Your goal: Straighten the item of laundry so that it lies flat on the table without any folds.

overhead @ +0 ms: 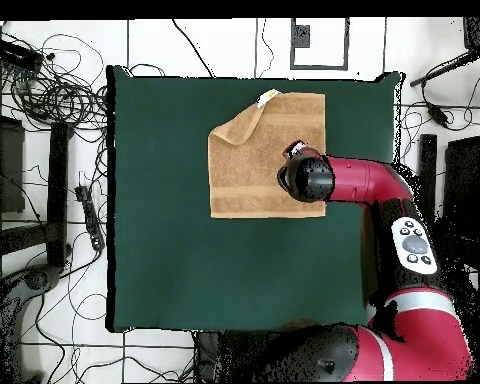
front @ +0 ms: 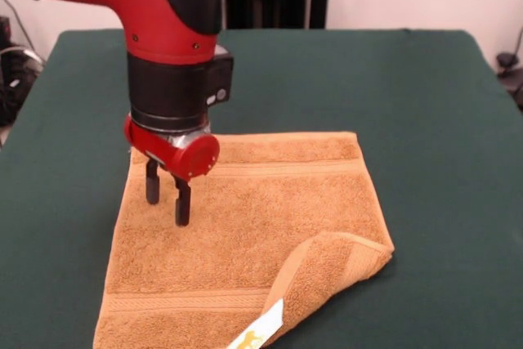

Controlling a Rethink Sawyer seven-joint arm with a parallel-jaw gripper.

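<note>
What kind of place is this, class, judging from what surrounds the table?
Probably a robotics lab: a robot arm works over a green-covered table, and loose cables sprawl across the tiled floor.

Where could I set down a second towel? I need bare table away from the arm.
The table is bare between the towel and its long cable-side edge, and along the strip toward the robot's base. It is crowded where the gripper hovers over the towel.

In the front view, we lose the towel's [front: 245, 226] near edge and part of its white tag [front: 260, 333] past the bottom edge. In the overhead view, the arm [overhead: 354, 182] covers the gripper [front: 167, 200] and part of the towel.
</note>
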